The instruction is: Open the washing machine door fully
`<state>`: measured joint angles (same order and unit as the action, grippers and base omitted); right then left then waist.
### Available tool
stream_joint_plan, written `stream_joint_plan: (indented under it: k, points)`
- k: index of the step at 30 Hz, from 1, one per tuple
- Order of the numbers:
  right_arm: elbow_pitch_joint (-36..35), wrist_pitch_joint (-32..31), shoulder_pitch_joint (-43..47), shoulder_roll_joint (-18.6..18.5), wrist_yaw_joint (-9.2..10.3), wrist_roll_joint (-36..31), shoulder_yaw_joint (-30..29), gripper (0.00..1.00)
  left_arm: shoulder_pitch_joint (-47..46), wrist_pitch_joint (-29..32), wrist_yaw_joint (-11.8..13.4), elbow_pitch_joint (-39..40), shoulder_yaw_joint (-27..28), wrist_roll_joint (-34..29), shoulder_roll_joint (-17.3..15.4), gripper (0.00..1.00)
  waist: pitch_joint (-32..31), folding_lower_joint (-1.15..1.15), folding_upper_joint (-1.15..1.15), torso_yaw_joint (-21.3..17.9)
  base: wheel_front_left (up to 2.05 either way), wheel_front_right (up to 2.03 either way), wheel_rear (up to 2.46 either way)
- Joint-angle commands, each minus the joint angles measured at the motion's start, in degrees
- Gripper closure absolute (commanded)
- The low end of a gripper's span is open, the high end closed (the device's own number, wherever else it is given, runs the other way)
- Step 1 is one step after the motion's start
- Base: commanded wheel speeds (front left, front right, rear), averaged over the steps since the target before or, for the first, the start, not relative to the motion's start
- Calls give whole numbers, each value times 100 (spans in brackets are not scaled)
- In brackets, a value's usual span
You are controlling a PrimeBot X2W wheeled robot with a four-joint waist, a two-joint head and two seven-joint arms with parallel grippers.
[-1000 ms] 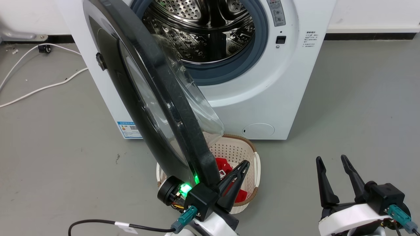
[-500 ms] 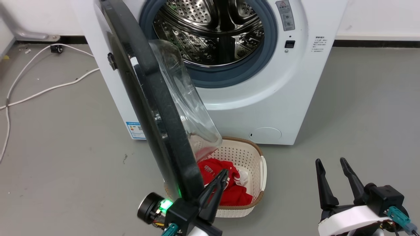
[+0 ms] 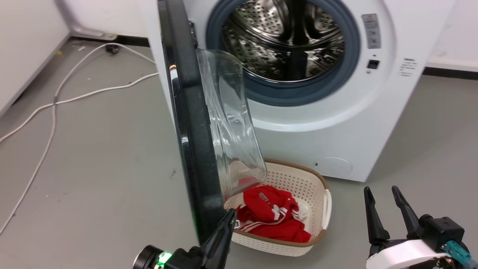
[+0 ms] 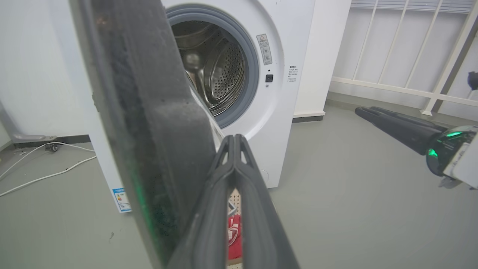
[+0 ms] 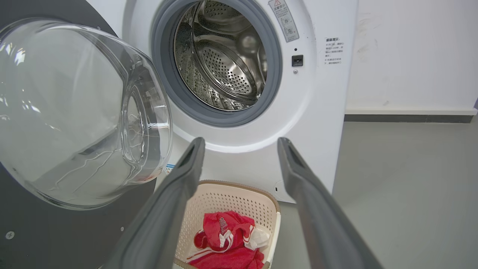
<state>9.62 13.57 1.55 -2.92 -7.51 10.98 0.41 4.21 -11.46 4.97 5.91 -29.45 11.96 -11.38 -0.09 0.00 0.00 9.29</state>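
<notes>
- The left claw (image 4: 234,141) has its two fingers (image 4: 257,209) pressed together with nothing between them. In the left wrist view they rise from the bottom centre.
- The washing machine door (image 3: 190,130) lies directly to the frame-left of that claw. The closed fingers rest along the inner side of its dark rim and appear to touch it at the free end.
- In the head view the door is edge-on. Its long axis runs from the hinge at the top of the frame down to the lower centre, roughly square to the front of the washing machine (image 3: 336,123).
- Its clear glass bowl (image 3: 231,123) bulges toward frame-right, over the near corner of a laundry basket (image 3: 324,203) that holds a red garment (image 3: 272,216).
- The door looks about half open. My judgement is that opening it fully means swinging it further toward frame-left, over bare floor (image 3: 93,160) crossed by a white cable (image 3: 74,97).
- The left claw is the nearer one and is already on the pushing side.
- The right claw (image 3: 381,190) has its fingers apart and empty at the lower right, well clear of the door.
</notes>
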Motion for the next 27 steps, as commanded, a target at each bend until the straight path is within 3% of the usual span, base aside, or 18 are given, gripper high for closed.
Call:
stream_joint_plan:
  k: [1,14,27]
  points:
    - [-26,-7,56,9,4,-8,-25,0,77,52,130,-14,147,41,-96,100,-25,0,0,233,0,0,0]
    - [-101,-82,104,7,4,-26,-75,0,460,5,552,281,680,135,-412,100,-19,0,0,1039,0,0,0]
    - [-204,-181,-33,7,4,-93,-27,0,-72,-259,560,-422,1568,434,-833,100,153,0,0,986,0,0,0]
